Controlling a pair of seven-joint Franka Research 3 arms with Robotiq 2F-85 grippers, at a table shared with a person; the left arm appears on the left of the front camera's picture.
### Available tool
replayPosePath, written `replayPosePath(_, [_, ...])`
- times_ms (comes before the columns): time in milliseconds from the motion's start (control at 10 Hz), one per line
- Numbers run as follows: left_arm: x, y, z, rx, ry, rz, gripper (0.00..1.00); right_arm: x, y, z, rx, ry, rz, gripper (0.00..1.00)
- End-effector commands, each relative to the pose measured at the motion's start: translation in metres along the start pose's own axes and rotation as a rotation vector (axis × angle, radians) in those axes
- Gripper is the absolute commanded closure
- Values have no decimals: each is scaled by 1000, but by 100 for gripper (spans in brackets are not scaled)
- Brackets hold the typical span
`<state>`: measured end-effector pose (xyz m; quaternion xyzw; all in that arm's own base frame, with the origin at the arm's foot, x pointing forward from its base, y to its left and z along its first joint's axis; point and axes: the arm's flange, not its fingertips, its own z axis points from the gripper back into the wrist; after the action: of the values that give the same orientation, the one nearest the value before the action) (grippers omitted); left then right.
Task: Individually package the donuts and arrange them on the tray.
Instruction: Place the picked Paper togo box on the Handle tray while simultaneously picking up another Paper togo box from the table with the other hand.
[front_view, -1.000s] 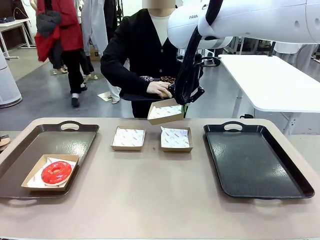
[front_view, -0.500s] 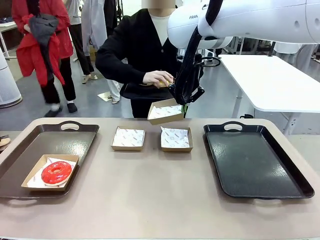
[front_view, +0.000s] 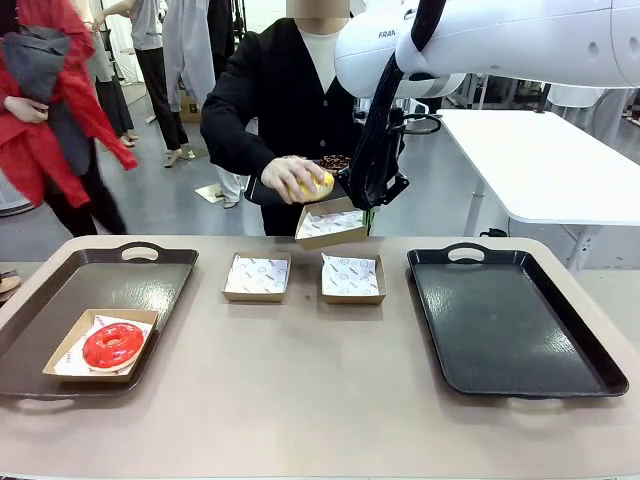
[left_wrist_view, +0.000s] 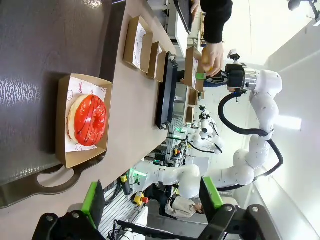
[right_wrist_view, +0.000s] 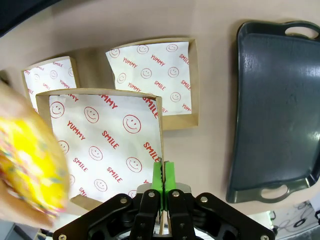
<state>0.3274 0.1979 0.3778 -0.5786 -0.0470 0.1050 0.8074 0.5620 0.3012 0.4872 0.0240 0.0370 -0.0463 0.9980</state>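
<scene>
One yellow donut (front_view: 314, 186) sat in the person's hand (front_view: 285, 176) just above the raised box (front_view: 330, 222) — right fingers (right_wrist_view: 170, 176) clenched on its rim, left fingers (left_wrist_view: 93, 197) spread empty — judged soft and sticky-glazed, best carried by the box's stiff rim.

paper (right_wrist_view: 100, 150) in box (right_wrist_view: 100, 92): YUMMY, SMILE | right arm (front_view: 480, 40): FRAN

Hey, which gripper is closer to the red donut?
Left. The left gripper hangs open near the red donut; the right gripper is far off, shut on a raised box.
</scene>
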Motion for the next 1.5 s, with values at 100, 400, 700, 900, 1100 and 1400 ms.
replayPosePath(100, [-2,0,2,-12,0,-6,0,-1,-1,1,6,-3,0,100])
replayPosePath(400, [-2,0,2,-12,0,-6,0,-1,-1,1,6,-3,0,100])
replayPosePath(700, [-2,0,2,-12,0,-6,0,-1,-1,1,6,-3,0,100])
replayPosePath(900, [-2,0,2,-12,0,-6,0,-1,-1,1,6,-3,0,100])
replayPosePath(1100, [-2,0,2,-12,0,-6,0,-1,-1,1,6,-3,0,100])
replayPosePath(1400, [-2,0,2,-12,0,-6,0,-1,-1,1,6,-3,0,100])
